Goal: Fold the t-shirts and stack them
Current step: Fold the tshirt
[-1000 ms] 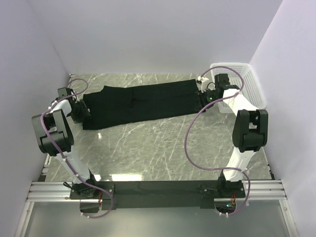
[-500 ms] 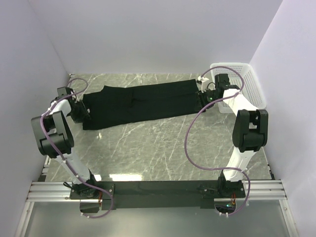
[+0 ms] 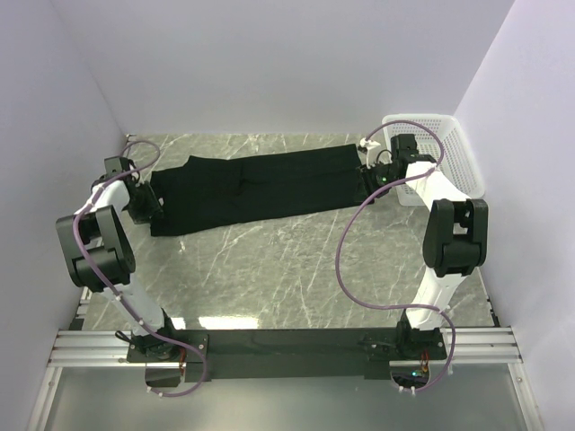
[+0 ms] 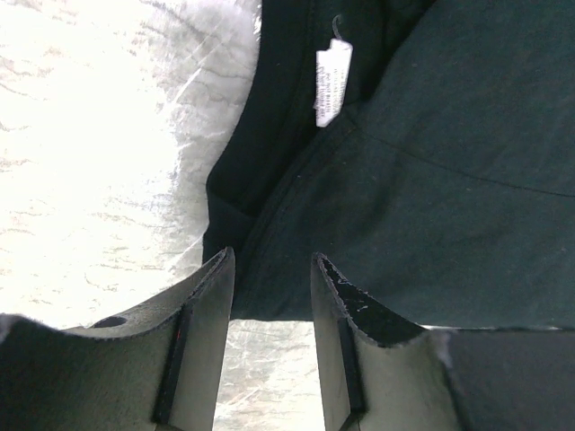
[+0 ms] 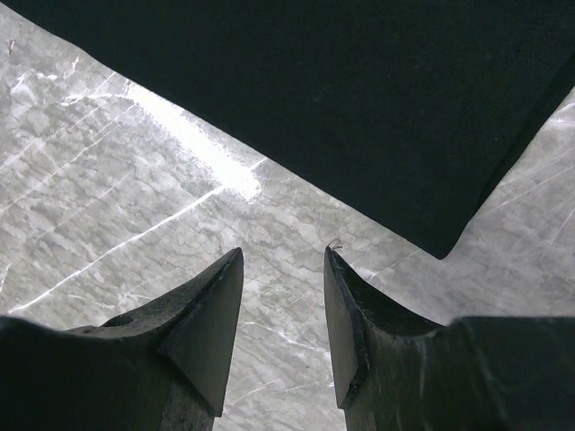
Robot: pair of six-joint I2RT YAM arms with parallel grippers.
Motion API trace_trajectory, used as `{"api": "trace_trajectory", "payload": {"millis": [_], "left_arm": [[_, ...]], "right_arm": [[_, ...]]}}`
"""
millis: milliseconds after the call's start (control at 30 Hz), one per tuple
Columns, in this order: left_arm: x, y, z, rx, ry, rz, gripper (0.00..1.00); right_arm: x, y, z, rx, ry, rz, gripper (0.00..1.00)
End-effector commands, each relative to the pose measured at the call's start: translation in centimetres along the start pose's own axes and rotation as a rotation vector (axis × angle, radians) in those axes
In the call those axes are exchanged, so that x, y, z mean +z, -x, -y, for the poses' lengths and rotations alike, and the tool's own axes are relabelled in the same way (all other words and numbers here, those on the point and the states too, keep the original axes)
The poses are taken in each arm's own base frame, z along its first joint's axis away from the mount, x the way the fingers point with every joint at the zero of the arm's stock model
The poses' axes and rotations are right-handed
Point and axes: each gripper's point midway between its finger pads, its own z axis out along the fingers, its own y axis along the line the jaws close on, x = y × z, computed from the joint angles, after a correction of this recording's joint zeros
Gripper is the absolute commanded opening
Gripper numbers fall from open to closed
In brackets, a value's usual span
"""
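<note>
Black cloth t-shirt (image 4: 431, 180) fills the right, its white neck label (image 4: 330, 83) top centre. Left gripper (image 4: 272, 262) at bottom, fingers parted over the hem.

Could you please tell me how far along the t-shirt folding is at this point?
Done: one black t-shirt lies on the table, apparently folded lengthwise into a long band. In hand: the left gripper is open at the end with the neck label. The right gripper is open over bare marble beside the opposite corner. Neither holds cloth. Left: crosswise folds and stacking; no stack is visible.
</note>
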Motion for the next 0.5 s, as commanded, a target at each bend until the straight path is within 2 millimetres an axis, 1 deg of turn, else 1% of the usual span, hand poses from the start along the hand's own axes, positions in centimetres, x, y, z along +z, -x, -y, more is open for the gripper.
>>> {"api": "trace_trajectory", "payload": {"millis": [0,100,233,333,367,400,433,467], "left_arm": [[0.3,0.0,-0.3,0.013,0.028,-0.013,0.45],[0.6,0.0,-0.1,0.014,0.021,-0.017,0.43],[0.7,-0.2,0.5,0.020,-0.002,-0.029,0.40],[0.8,-0.7,0.8,0.024,-0.011,-0.041,0.34],[0.7,-0.9,0.8,0.024,-0.012,-0.043,0.28],[0.7,-1.0,0.9,0.022,-0.016,-0.045,0.25],[0.7,-1.4,0.9,0.021,-0.015,-0.050,0.20],[0.4,-1.1,0.8,0.018,-0.013,-0.037,0.16]], "right_arm": [[-0.5,1.2,0.5,-0.007,-0.013,0.032,0.48],[-0.6,1.2,0.4,-0.006,-0.012,0.033,0.48],[-0.7,1.3,0.4,-0.008,-0.018,0.035,0.48],[-0.6,1.4,0.8,0.000,-0.034,0.034,0.48],[-0.7,1.7,0.9,0.005,-0.043,0.042,0.48],[-0.7,1.8,1.2,0.010,-0.056,0.045,0.48],[-0.8,1.8,1.5,0.016,-0.075,0.043,0.48],[-0.8,2.0,1.8,0.029,-0.087,0.047,0.48]]}}
